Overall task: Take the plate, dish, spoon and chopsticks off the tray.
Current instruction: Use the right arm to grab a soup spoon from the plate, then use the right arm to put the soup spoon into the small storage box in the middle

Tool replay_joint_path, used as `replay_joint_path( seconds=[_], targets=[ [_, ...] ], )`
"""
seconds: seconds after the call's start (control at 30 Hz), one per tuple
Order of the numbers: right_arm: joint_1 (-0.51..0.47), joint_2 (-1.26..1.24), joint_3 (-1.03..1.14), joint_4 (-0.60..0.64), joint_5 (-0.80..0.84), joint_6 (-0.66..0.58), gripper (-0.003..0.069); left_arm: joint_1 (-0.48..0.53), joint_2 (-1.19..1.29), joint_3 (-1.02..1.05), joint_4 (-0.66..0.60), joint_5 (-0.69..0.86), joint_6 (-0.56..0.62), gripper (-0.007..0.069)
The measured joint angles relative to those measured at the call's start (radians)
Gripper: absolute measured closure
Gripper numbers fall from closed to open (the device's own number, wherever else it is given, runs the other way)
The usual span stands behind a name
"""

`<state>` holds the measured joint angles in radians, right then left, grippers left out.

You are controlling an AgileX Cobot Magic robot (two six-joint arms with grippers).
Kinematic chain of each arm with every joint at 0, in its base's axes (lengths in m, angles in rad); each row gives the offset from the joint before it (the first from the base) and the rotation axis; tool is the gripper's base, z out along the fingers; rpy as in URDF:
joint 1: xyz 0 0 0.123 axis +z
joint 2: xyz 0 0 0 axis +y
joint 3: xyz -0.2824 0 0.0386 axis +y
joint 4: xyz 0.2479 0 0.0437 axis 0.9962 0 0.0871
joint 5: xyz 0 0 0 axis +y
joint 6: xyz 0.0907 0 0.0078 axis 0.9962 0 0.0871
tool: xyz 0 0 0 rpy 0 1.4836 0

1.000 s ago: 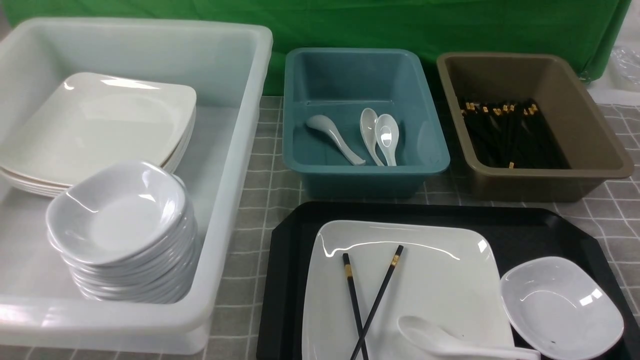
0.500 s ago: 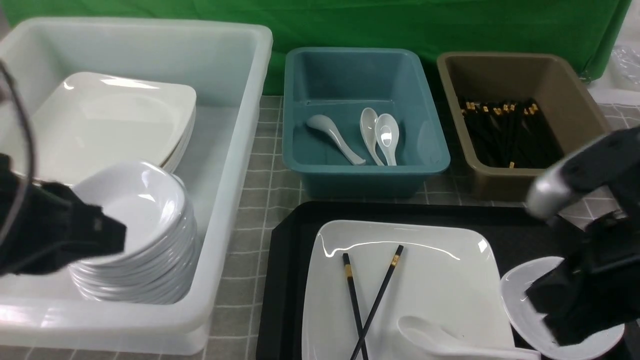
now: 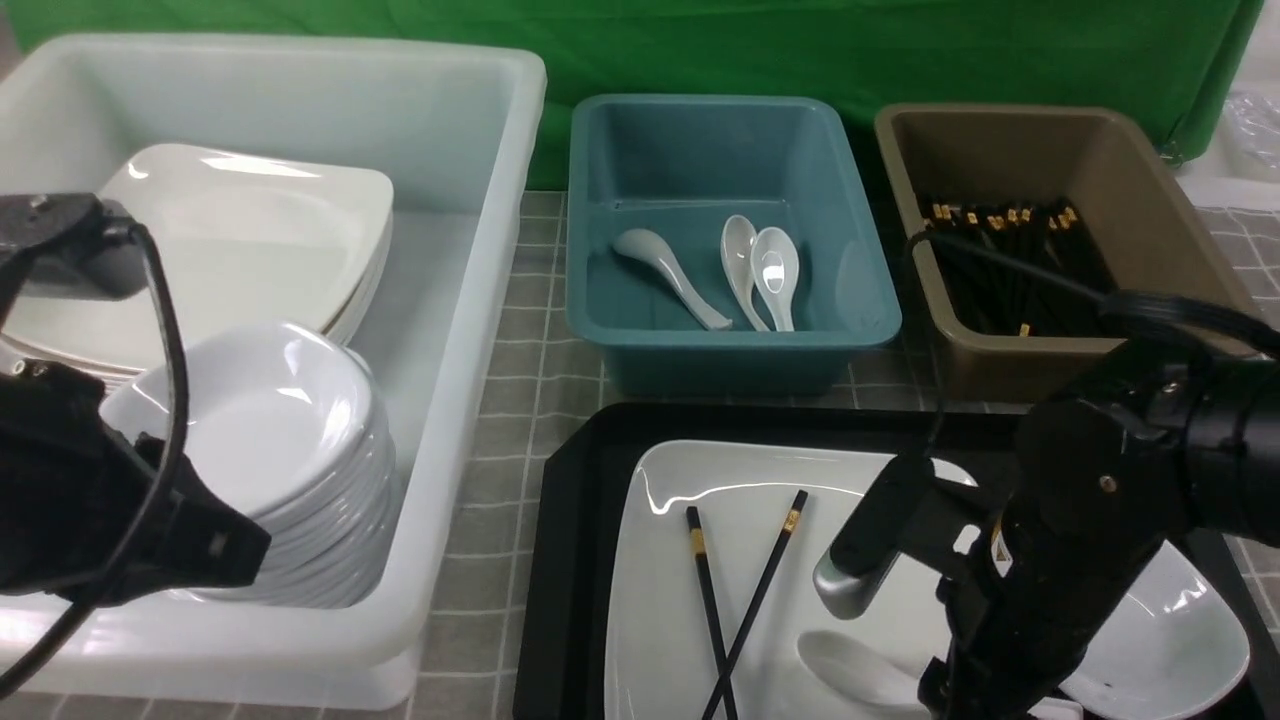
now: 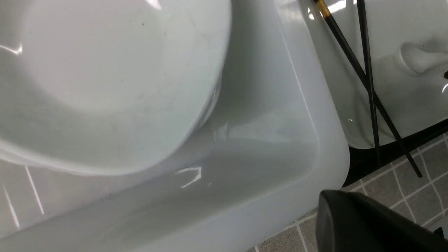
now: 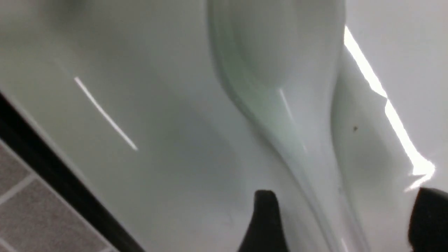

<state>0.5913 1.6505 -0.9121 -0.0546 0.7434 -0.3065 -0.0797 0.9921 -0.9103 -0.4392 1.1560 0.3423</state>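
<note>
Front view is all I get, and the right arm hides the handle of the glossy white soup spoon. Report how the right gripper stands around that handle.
Observer: The right wrist view shows the right gripper open. Its two black fingertips stand one on each side of the handle of the glossy white soup spoon, not closed on it.
Operator: Now give me the thin ends of the chopsticks; my frame cuts them off.
Observer: In the left wrist view, the thin black chopsticks run past the edge of the large white square plate and over the rim of the black plastic tray. One tip reaches out above the grey checked cloth.
</note>
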Motion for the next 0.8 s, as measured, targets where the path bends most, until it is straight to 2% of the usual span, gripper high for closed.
replay_joint_path(
  seconds=[0.03, 0.1, 0.2, 0.23, 0.47, 0.53, 0.67, 0.8],
  targets=[
    [0.000, 0.000, 0.000, 0.000, -0.002, 0.000, 0.0136, 0.000, 0.000, 0.000, 0.000, 0.000, 0.004, 0.0613],
    [0.000, 0.008, 0.000, -0.001, -0.013, -0.008, 0.0232, 0.000, 0.000, 0.000, -0.002, -0.016, 0.027, 0.0613],
    [0.000, 0.008, -0.001, -0.001, -0.013, -0.032, 0.0476, 0.000, 0.000, 0.000, -0.026, -0.043, 0.064, 0.0613],
    [0.000, 0.008, -0.002, -0.001, -0.012, -0.035, 0.0521, 0.000, 0.000, 0.000, -0.045, -0.059, 0.083, 0.0613],
    [0.000, -0.055, -0.091, -0.002, 0.053, -0.022, 0.0513, 0.000, 0.013, -0.015, -0.246, -0.170, 0.240, 0.0614],
    [0.000, -0.095, -0.128, -0.002, 0.047, -0.005, 0.0513, -0.013, 0.039, -0.039, -0.255, -0.175, 0.259, 0.0620],
    [-0.004, -0.155, -0.224, -0.003, -0.068, 0.044, 0.0513, -0.105, 0.123, -0.110, -0.197, -0.200, 0.255, 0.0624],
    [-0.057, -0.138, -0.357, 0.003, -0.271, 0.142, 0.0513, -0.268, 0.230, -0.184, -0.063, -0.232, 0.140, 0.0624]
  ],
)
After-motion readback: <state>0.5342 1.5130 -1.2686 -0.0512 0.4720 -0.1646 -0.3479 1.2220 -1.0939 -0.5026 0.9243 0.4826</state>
